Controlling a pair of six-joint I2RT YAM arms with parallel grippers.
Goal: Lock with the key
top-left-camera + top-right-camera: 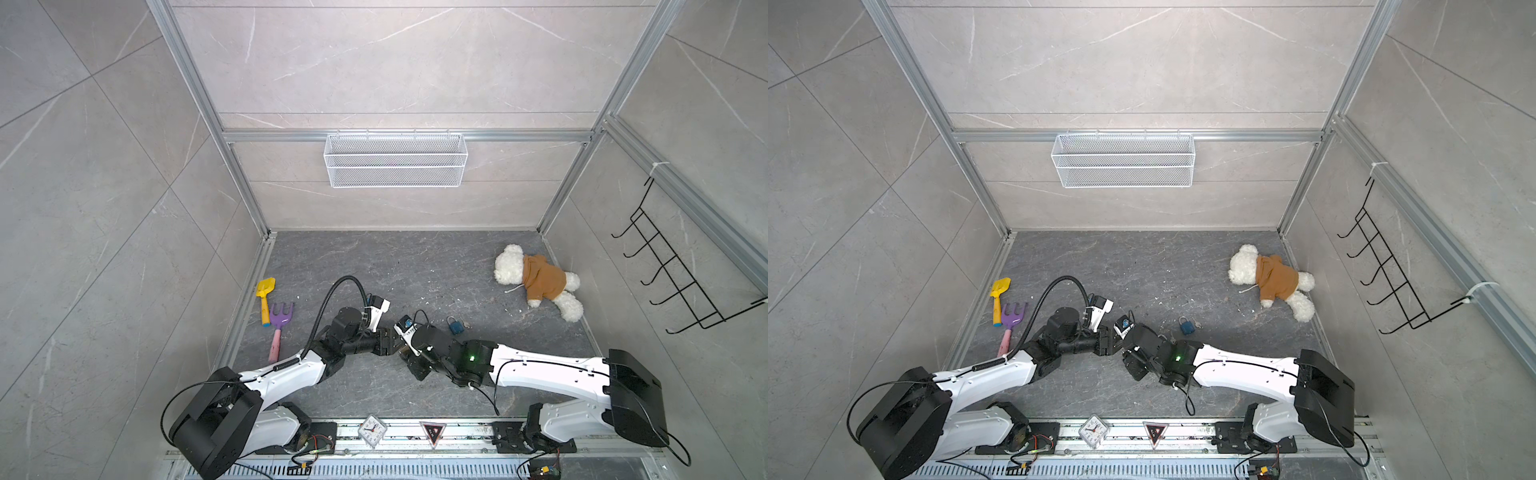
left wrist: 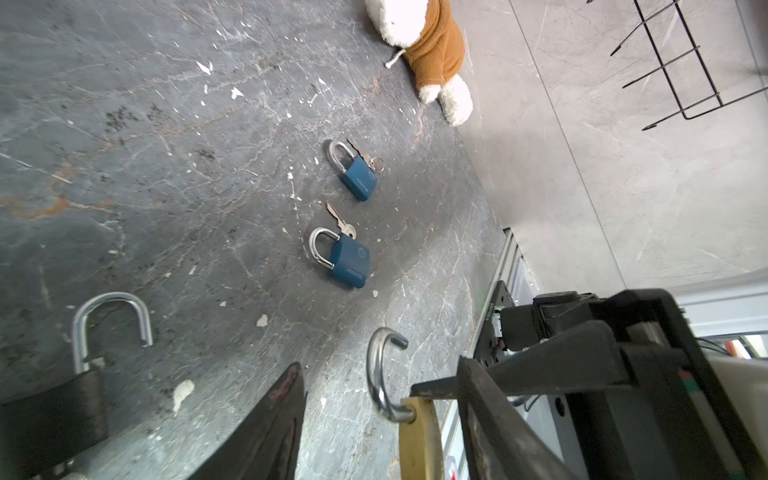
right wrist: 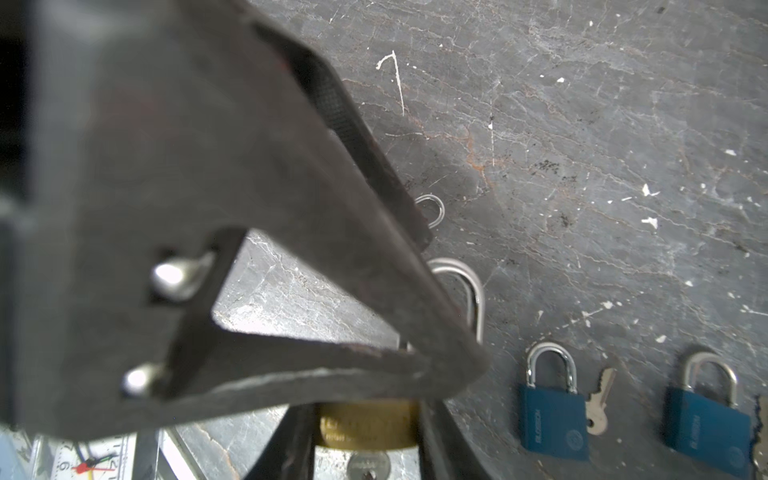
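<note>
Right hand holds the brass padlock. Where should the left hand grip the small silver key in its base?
Probably the small silver key by its flat round head, pinched across its faces, coming from the base end, opposite the steel shackle. Only the head sticks out of the brass padlock, whose sides the right hand covers.

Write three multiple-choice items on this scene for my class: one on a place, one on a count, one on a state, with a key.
1. Where on the floor does the teddy bear lie? A. near left B. far right C. centre front
2. How many blue padlocks lie on the floor? A. one B. two C. four
3. The brass padlock's shackle is: A. open B. closed C. missing
Key: 1 B, it lies far right in both top views; 2 B, the left wrist view shows two; 3 A, one shackle end hangs free of the body.
</note>
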